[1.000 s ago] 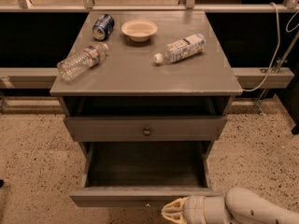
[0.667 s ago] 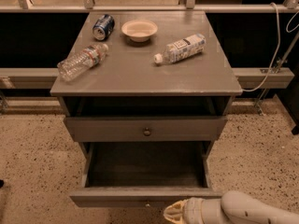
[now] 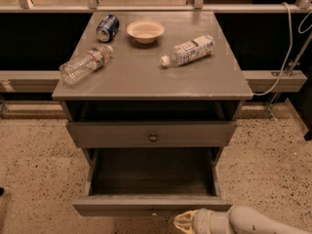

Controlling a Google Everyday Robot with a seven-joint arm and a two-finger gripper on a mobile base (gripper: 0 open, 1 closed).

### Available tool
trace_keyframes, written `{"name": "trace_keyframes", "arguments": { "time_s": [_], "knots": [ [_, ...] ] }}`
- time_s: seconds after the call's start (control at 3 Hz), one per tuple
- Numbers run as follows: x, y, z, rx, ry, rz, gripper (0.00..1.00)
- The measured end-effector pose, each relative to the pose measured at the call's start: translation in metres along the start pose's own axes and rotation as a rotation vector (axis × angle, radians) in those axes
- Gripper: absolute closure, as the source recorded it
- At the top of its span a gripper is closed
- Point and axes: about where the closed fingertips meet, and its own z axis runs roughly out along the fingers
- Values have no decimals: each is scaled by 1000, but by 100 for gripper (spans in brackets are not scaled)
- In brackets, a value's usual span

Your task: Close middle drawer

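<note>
Middle drawer [image 3: 122,205] stands pulled out, front edge just up-left of gripper. Its knob [image 3: 154,212] sits close on gripper's left. Gripper [image 3: 186,222] is low, right of drawer centre; it is closed. Risks I see: off-centre push skews drawer and jams it; tip slides under front and misses.

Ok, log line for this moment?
middle drawer: open, pulled out | pincer: low, by drawer front, right of knob | contact: cannot tell | closing: not yet done
</note>
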Motion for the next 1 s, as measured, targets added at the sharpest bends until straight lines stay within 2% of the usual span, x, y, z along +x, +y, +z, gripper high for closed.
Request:
{"name": "trace_keyframes", "arguments": {
  "time_s": [0.33, 0.67, 1.0],
  "knots": [
    [11, -18, 16, 63, -12, -22, 100],
    [21, -45, 30, 152, -30, -28, 100],
    [22, -63, 39, 186, -45, -33, 100]
  ]
}}
